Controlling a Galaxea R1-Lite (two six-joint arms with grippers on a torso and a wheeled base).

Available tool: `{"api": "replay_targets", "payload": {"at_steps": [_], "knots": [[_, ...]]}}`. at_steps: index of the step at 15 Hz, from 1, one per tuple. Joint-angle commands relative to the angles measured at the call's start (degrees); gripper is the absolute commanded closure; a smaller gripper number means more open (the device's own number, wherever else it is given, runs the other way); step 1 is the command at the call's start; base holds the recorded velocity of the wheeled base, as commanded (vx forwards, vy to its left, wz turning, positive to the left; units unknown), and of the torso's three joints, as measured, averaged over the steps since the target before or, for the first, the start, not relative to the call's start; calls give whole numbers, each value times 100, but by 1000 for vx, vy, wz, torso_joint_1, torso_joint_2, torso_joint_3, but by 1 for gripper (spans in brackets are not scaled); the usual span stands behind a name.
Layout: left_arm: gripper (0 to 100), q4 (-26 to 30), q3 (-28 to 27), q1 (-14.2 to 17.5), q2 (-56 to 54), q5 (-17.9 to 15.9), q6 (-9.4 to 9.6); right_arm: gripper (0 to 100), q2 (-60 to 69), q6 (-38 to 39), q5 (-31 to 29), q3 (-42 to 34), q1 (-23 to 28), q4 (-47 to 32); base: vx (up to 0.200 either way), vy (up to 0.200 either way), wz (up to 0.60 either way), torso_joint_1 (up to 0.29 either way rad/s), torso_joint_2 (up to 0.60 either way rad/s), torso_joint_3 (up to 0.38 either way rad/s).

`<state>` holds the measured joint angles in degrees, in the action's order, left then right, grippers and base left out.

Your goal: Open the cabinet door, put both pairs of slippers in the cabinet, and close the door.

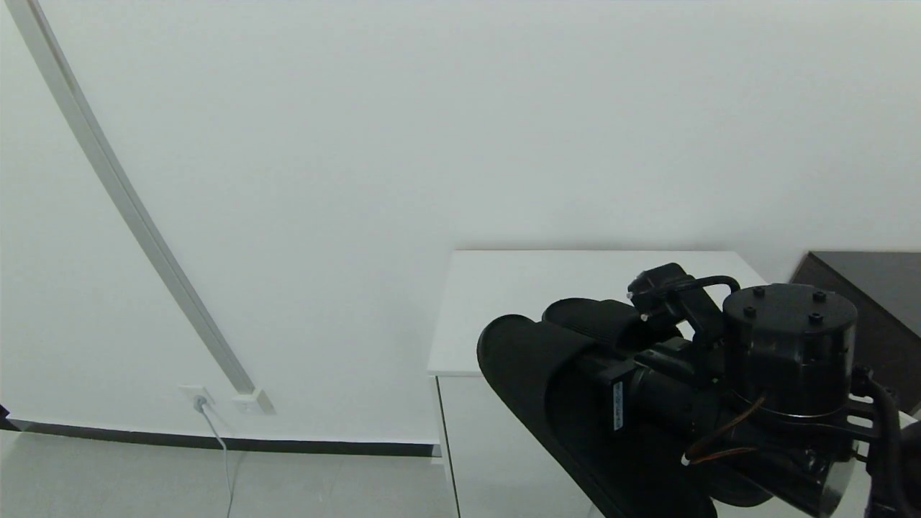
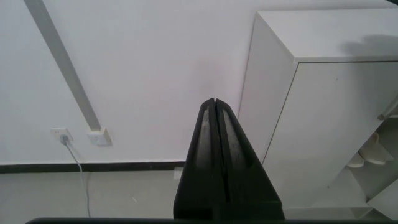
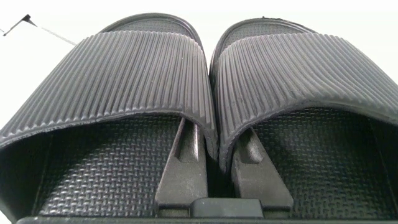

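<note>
1. Right gripper [image 3: 217,146]: each of the two fingers [image 3: 183,168] is pushed under the strap of one shoe. They are clamped on the black slippers [image 3: 143,81], pinching the two adjoining inner walls together. The pair sits side by side, ribbed straps up and toes pointing away from the wrist.

2. Position of the held pair: in the head view the black slippers hang in the air, clear of any surface. They sit in front of the white cabinet [image 1: 540,288] and overlap its top front edge.

3. Left gripper [image 2: 214,109]: the two fingers are pressed flat together with nothing between them. It points toward the wall, to the side of the cabinet and apart from it.

4. Cabinet: it stands against the white wall [image 1: 460,122], and its flat top is bare where it shows. In the left wrist view the side panel and the front panel [image 2: 336,124] face the camera. Past the edge of the front panel, the interior shelves show. A pale pair of slippers [image 2: 367,152] lies on one shelf. Whether that panel is the door cannot be told.

5. Surroundings:
- A dark piece of furniture [image 1: 870,288] stands just beside the cabinet on the robot's right.
- On the robot's left, a grey strip [image 1: 122,194] runs slantwise down the wall to a small box near a wall socket [image 1: 196,394].
- A cable [image 1: 219,446] drops from the socket to the pale floor [image 1: 108,475].
</note>
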<state>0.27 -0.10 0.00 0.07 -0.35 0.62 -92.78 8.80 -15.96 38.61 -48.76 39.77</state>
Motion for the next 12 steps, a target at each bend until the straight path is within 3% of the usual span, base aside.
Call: {"api": "replay_targets", "payload": {"at_steps": [1, 11, 12], "knots": [[100, 0, 1, 0, 1, 0, -1, 100, 15, -1, -4, -2, -2, 5, 0, 0, 0, 0, 0, 0], [100, 0, 1, 0, 1, -9, -1, 100, 15, -10, -4, -117, -98, 31, -200, 0, 0, 4, 2, 2], [100, 0, 1, 0, 1, -9, -1, 100, 23, -10, -13, -117, -116, 31, 0, 0, 0, 0, 0, 0]]}}
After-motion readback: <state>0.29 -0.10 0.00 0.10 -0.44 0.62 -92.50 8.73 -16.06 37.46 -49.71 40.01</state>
